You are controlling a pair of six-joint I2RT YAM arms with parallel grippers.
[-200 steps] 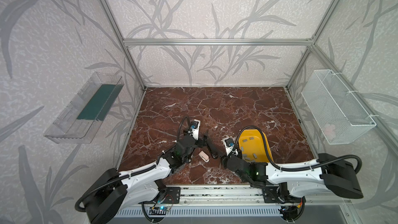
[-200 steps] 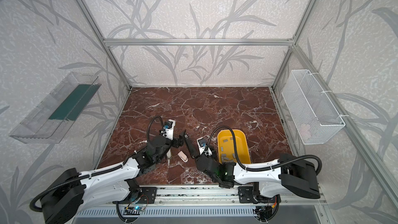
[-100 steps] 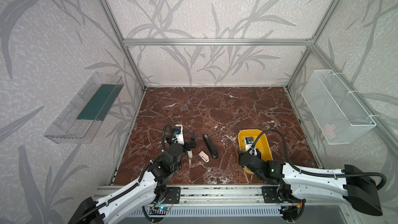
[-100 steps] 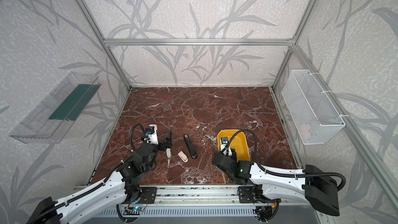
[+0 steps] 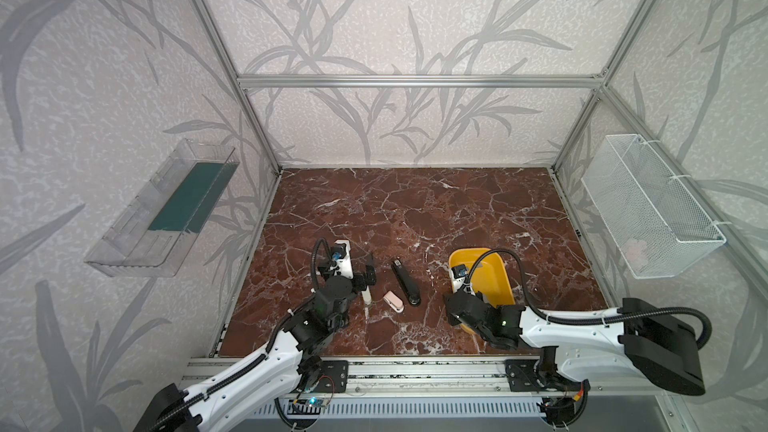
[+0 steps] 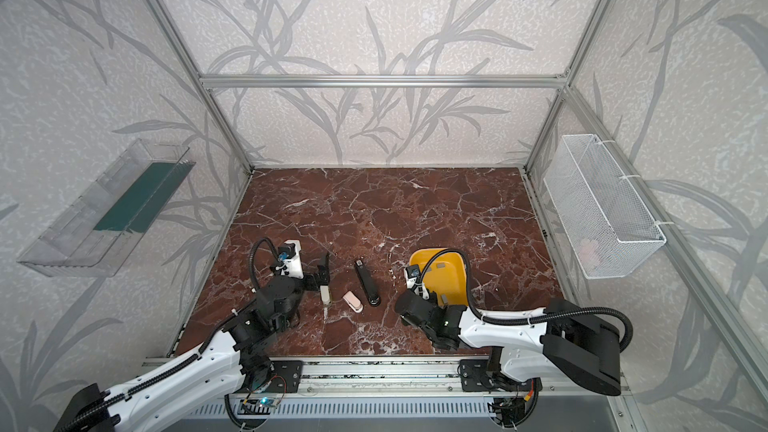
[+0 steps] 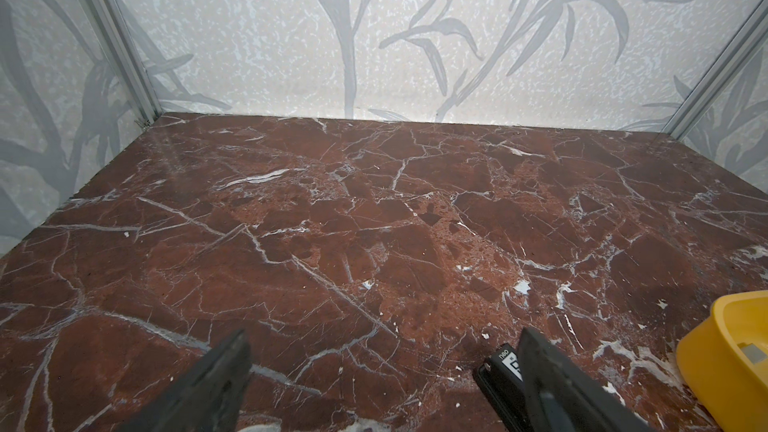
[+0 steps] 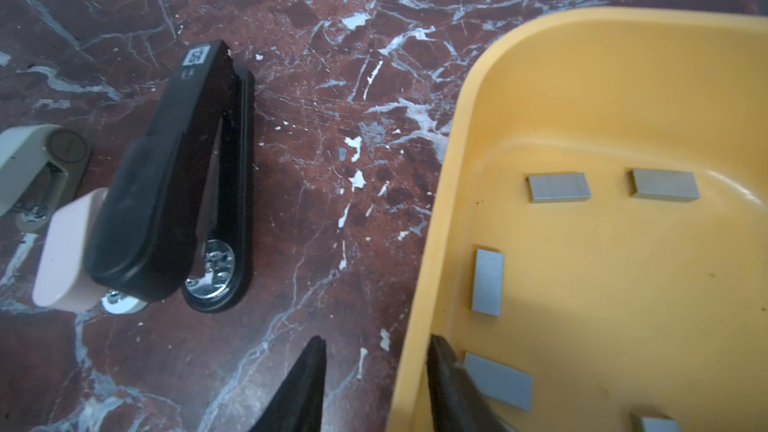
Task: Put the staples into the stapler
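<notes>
The left gripper point(image 7: 383, 334) stands with its fingers spread wide and only bare marble tabletop point(image 7: 374, 222) between them. It holds nothing. The labelled end of the black stapler point(image 7: 498, 371) shows just beside one finger, but whether they touch cannot be told. The right gripper point(image 8: 376, 338) is partly open, far narrower than the left, and straddles a wall of the yellow tray point(image 8: 455, 184). One finger hangs outside over the marble with a strip of tabletop showing between it and the wall. The other reaches inside, close against the inner face and right next to one grey strip. Nothing is pinched between these jaws except the wall standing in the gap, and the outer finger is clear of it. The staples point(image 8: 559, 187) lie flat on the tray's floor. Five strips are visible in the right wrist view, apart from one another. In both top views the three staplers lie on the marble between the arms, beside the tray. The black one is the longest, the pink stapler point(image 5: 392, 301) lies just beside its near end, and the pale stapler point(image 5: 366, 296) lies beyond that, close under the left gripper.
</notes>
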